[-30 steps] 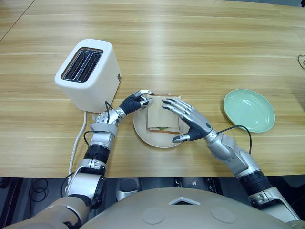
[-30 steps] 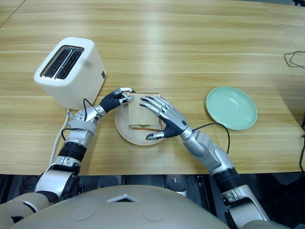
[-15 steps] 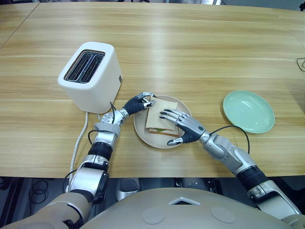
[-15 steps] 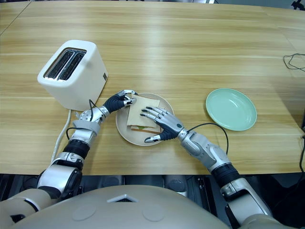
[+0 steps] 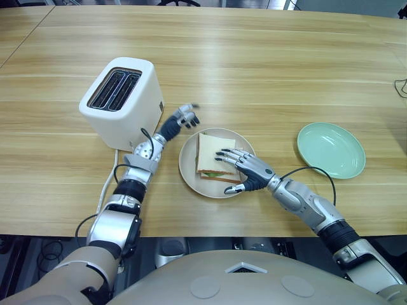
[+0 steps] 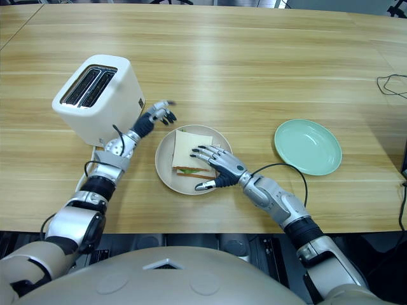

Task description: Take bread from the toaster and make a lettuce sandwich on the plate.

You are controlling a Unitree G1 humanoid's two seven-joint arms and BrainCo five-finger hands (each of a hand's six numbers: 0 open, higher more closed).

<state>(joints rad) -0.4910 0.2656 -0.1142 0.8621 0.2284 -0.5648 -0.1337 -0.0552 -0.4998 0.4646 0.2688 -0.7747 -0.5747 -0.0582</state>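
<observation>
The sandwich (image 5: 212, 155), two square pale slices with a strip of green lettuce (image 5: 217, 171) showing at the near edge, is lying on the round beige plate (image 5: 188, 178). The right hand (image 5: 247, 169) is resting on the sandwich's right side with its fingers stretched out and slightly spread, gripping nothing. The left hand (image 5: 184, 117) is hovering just beside the toaster's near corner, apart from the plate, with its fingers loosely parted and holding nothing. The toaster (image 5: 122, 103), a glossy white box with rounded corners and two dark slots, is standing left of the plate, and its white cord (image 5: 105, 187) is trailing toward the near edge. A smooth, shallow green dish (image 5: 331, 150) is sitting well to the right. The striped wooden table (image 5: 267, 70) is stretching wide beyond.
</observation>
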